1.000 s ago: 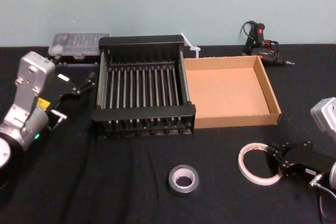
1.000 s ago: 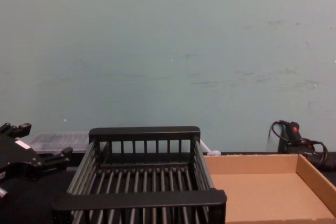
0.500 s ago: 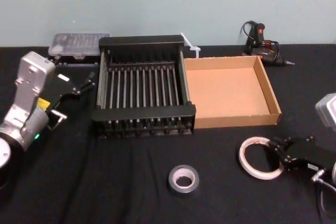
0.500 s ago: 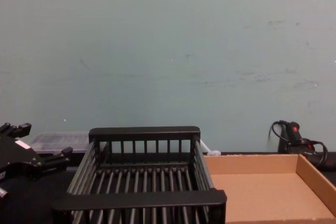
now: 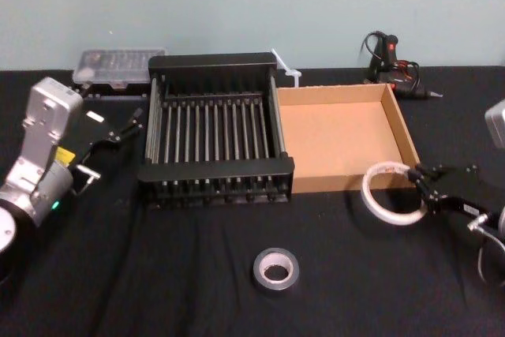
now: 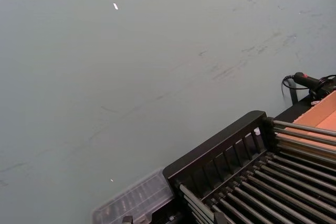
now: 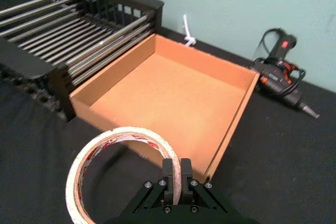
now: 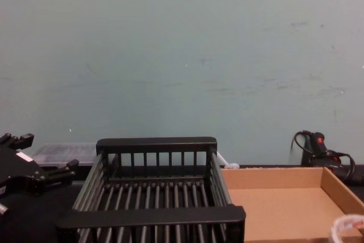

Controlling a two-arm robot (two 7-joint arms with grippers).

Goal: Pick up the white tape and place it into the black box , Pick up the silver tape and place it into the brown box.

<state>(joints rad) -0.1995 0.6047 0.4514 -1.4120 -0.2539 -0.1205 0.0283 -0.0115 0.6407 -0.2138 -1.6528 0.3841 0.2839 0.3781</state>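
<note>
- The right claw (image 5: 420, 185), which had been low on the table (image 5: 158, 274) a second earlier, had risen and moved toward the brown box (image 5: 345, 141), carrying the white tape (image 5: 387, 193) with it.
- Its fingers were closed tight on the roll's rim, the tape hanging just at the box's front right corner, its top edge overlapping the cardboard wall in the head view.
- The left claw (image 5: 120, 133) had not moved, resting beside the black box (image 5: 213, 128) with its fingers spread apart and holding nothing.
- The black box and the brown box, touching side by side, both held nothing.
- The silver tape (image 5: 276, 268) lay flat on the table in front of the boxes, unmoved.
</note>
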